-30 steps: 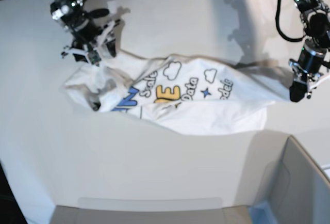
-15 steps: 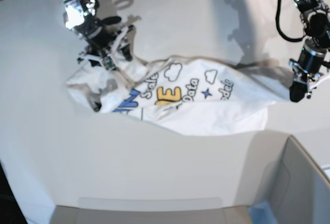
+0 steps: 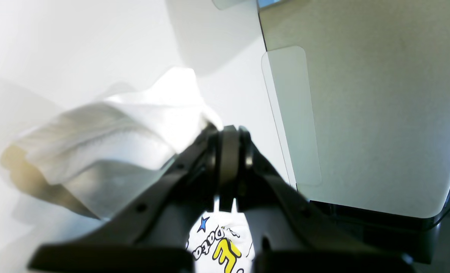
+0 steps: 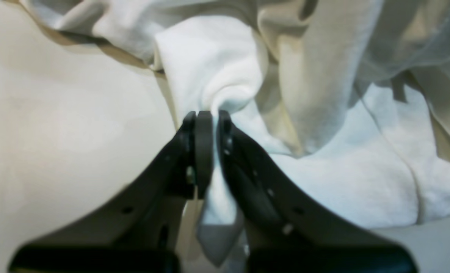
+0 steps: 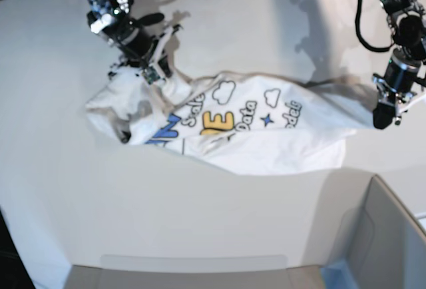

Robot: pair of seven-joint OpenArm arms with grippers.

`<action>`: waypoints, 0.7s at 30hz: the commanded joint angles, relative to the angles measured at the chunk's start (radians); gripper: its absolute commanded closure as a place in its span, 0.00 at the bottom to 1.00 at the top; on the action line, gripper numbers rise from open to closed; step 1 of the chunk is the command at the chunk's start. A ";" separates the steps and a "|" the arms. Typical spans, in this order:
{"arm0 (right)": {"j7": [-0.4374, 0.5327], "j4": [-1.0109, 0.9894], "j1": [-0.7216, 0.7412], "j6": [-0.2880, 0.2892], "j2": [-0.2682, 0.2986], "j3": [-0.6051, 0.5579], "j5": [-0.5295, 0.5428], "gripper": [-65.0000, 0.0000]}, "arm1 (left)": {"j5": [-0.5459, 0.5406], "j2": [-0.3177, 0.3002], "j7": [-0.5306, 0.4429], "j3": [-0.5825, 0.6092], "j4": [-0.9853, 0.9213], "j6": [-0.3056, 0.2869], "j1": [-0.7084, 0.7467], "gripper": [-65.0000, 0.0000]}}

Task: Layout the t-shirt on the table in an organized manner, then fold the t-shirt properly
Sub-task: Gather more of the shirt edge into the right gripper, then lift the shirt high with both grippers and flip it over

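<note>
Pinching a fold of white cloth, with the right gripper closed on the t-shirt near its far left end; seen from the wrist, fabric bunched between the two black jaws and hanging below them. Also clamped: the left gripper, jaws pressed together on the right end of the garment, cloth gathered at the tips.

Lying crumpled on the table, stretched a little from left to right between both grips, printed graphic facing up with blue and yellow letters, clouds and a star. Left part heaped in deep wrinkles, near edge uneven.

Judged as early in the task: layout not finished, no sleeve or hem spread flat, no fold made yet. Left to do, probably: pulling the ends apart to smooth the cloth, then folding.

Right arm reaching down from the far left, wrist tilted toward the shirt. Left arm reaching in at a slant at the far right, gripper tilted toward the table edge of the cloth.
</note>
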 commanded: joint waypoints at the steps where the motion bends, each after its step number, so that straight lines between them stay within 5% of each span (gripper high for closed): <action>1: 0.025 0.043 0.000 -0.003 0.008 0.005 0.003 1.00 | -0.038 -0.017 0.006 -0.004 0.015 0.016 -0.007 1.00; 7: 0.028 0.269 -0.029 -0.003 -0.017 0.064 0.012 1.00 | -0.038 -0.017 0.006 -0.004 0.015 0.016 -0.007 1.00; 13: 0.090 0.277 0.072 -0.002 -0.097 0.189 0.012 1.00 | -0.038 -0.014 0.008 -0.004 0.015 0.016 -0.006 1.00; 21: 0.090 0.271 0.399 -0.002 -0.163 0.252 0.014 1.00 | -0.038 -0.020 0.031 -0.064 0.053 0.007 0.028 1.00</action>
